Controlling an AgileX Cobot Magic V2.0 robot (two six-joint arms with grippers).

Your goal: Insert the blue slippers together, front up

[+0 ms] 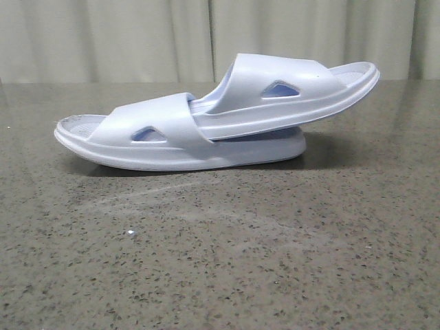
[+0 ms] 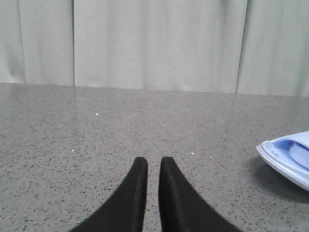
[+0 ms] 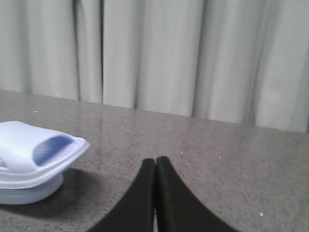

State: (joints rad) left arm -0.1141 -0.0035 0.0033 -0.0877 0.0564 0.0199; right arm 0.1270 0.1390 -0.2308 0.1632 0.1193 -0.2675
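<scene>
My left gripper [image 2: 153, 166] has its black fingers nearly together with just a thin gap, holding nothing, and my right gripper [image 3: 155, 164] is pinched fully closed on empty air, both hovering low over the grey speckled stone table [image 1: 220, 261]. Neither one touches anything. Out past them sit the blue slippers [image 1: 220, 117], a pair of very pale blue, almost white moulded foam slides: the lower slipper [image 1: 137, 137] lies flat on the table, and the upper slipper [image 1: 289, 89] has one end pushed in under the lower one's wide strap, its other end sticking up and out to the right, tilted. So they look nested already, I'd say the job is basically done. If I had to grab them again, foam like this should be light and a bit squishy, probably not slippery, so I'd pinch the strap edge or the sole rim, gently.
</scene>
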